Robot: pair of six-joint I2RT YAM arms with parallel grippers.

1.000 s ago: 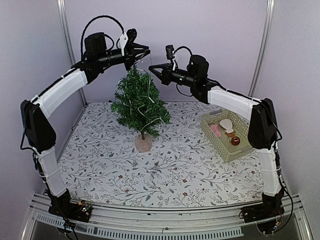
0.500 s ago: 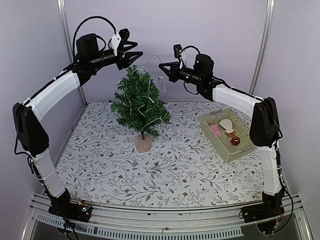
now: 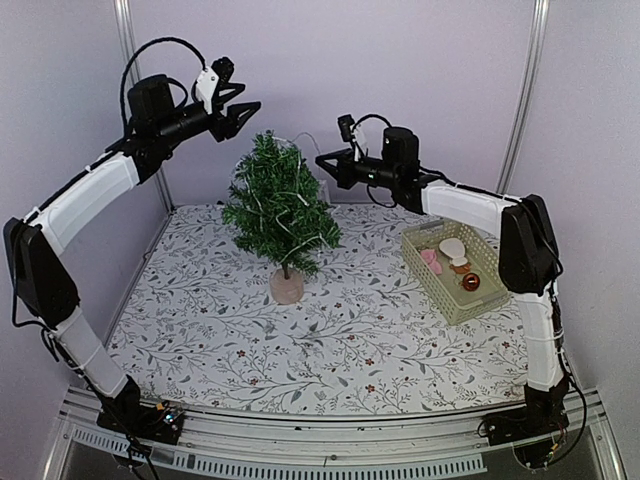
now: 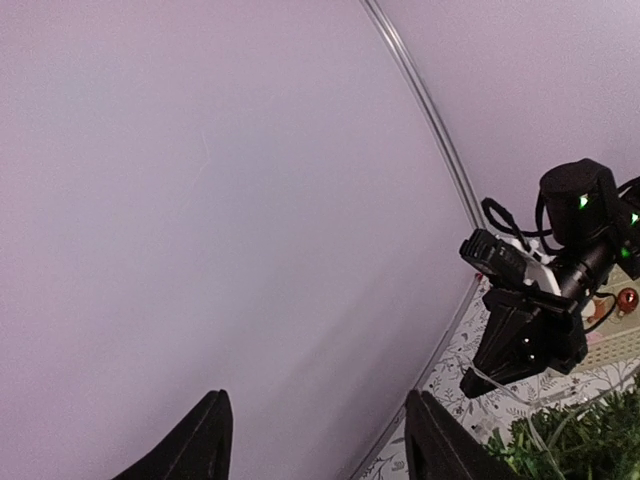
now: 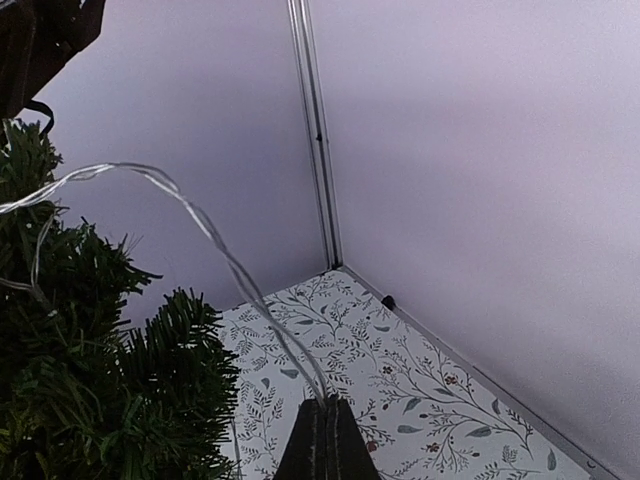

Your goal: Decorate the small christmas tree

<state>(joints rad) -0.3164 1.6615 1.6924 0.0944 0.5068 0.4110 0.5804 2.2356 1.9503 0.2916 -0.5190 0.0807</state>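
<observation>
Since the left gripper (image 3: 248, 112) let go a moment ago, its jaws stand well apart with nothing between them. Its wrist view shows mostly bare wall past the two fingers (image 4: 212, 440). A second back it was nearly closed right at the treetop. Now it has drawn up and off to the left, clear of the branches.

Right gripper (image 5: 325, 412): jaws pinched tight on the end of a thin silvery wire (image 5: 238, 268). It has dipped a little lower and kept its hold throughout. The wire arcs up from the tips and runs back into the upper branches.

Tree (image 3: 278, 205): upright on its pale base at the back left of the patterned table (image 3: 330, 350), between the two grippers and below them. Strands of wire already glint among the needles.

Reading: the hand-over looks done and the strand now belongs to the right arm alone. The free end is not yet laid, so the next call is likely to drape it down the right side without tugging the tree over.

Basket (image 3: 452, 300), right of the tree and well apart from it: several ornaments (image 3: 452, 248) lie inside. One is pale, one pink, one a reddish-brown ball; a fourth is too small to tell. None hangs on the tree yet.
</observation>
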